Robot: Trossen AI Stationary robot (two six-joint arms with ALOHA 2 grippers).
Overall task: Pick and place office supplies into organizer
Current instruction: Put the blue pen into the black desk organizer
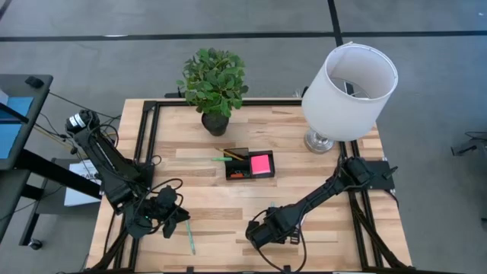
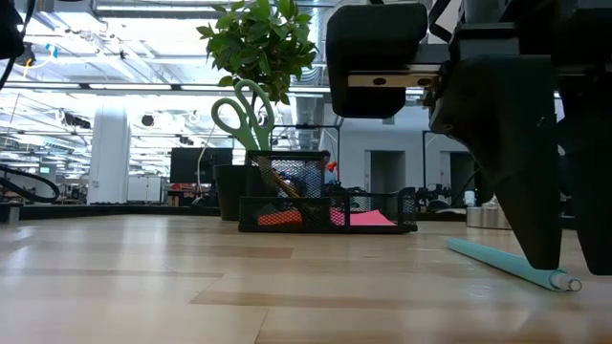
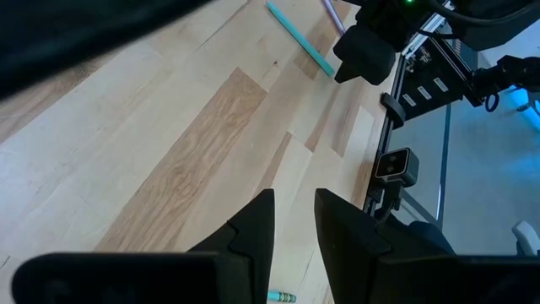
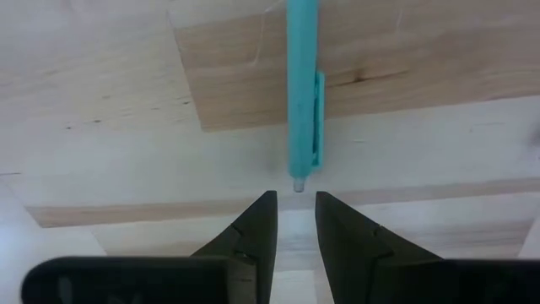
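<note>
The black organizer [image 1: 249, 164] stands mid-table and holds a pink sticky-note pad [image 1: 261, 163], green-handled scissors [image 2: 244, 110] and a pencil. One teal pen [image 4: 302, 84] lies flat on the wood. My right gripper [image 4: 294, 196] points down just short of that pen's end, fingers slightly open and empty. A second teal pen [image 1: 189, 237] lies by the near left edge. My left gripper [image 3: 294, 196] hovers beside this second pen, slightly open and empty. The low view shows a right finger [image 2: 535, 229] next to the first pen [image 2: 507, 263].
A potted plant [image 1: 215, 122] stands behind the organizer. A white-shaded lamp [image 1: 350, 91] is at the far right. Black frame rails run along the table's edges, and a small camera [image 3: 392, 165] is mounted on the near one. Bare wood lies between the two grippers.
</note>
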